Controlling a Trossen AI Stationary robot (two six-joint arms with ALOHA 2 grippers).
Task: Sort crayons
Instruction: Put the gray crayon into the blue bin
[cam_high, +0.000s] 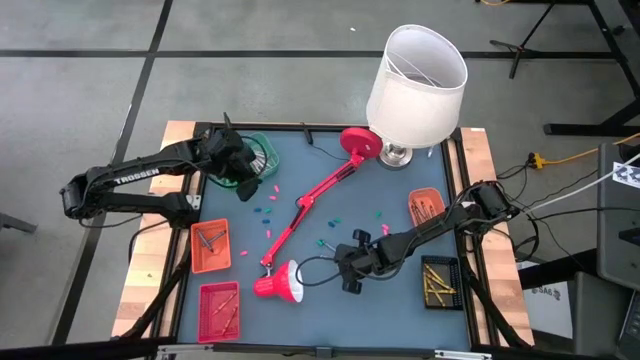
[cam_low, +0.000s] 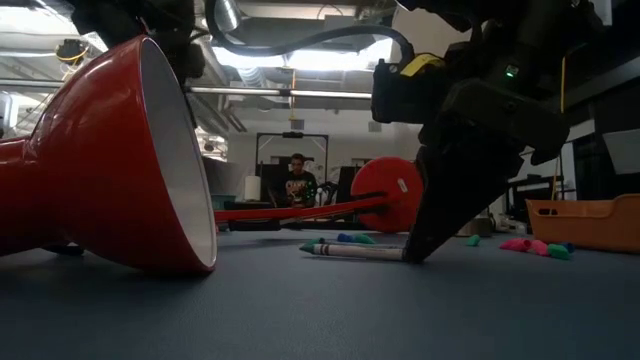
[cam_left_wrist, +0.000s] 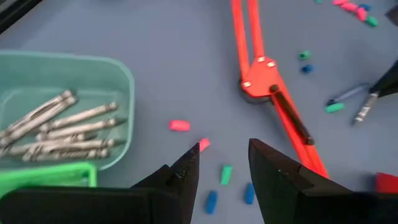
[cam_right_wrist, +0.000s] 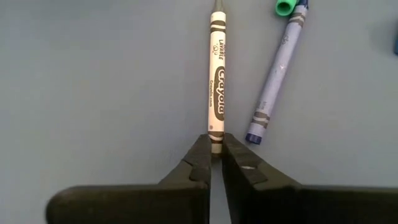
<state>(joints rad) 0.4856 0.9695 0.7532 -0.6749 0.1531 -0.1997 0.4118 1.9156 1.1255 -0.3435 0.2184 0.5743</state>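
Note:
A white-wrapped crayon (cam_right_wrist: 216, 81) lies flat on the blue mat, and my right gripper (cam_right_wrist: 216, 146) is shut on its near end; the low view shows the same crayon (cam_low: 355, 250) at the fingertips. A pale blue crayon (cam_right_wrist: 273, 81) and a green bit (cam_right_wrist: 285, 7) lie just beside it. My left gripper (cam_left_wrist: 224, 165) hovers open above the mat next to the green basket (cam_left_wrist: 121, 81), which holds several grey-white crayons (cam_left_wrist: 62, 127). Small pink, green and blue crayon bits (cam_left_wrist: 179, 125) are scattered below it. My right gripper pinches the white crayon's blunt end (cam_right_wrist: 216, 138) between its two fingertips. The fingers slant down from above and lie in line with the crayon's length. The crayon lies on the mat along its whole length (cam_low: 340, 249).
The red lamp's arm (cam_high: 320, 195) runs slantwise across the mat, its shade (cam_high: 280, 285) near the front and its base (cam_high: 360, 143) at the back. A white lampshade (cam_high: 415, 85) stands at the far edge. Orange trays (cam_high: 210, 247) (cam_high: 427, 204), a red tray (cam_high: 218, 310) and a black tray (cam_high: 440, 282) line the sides.

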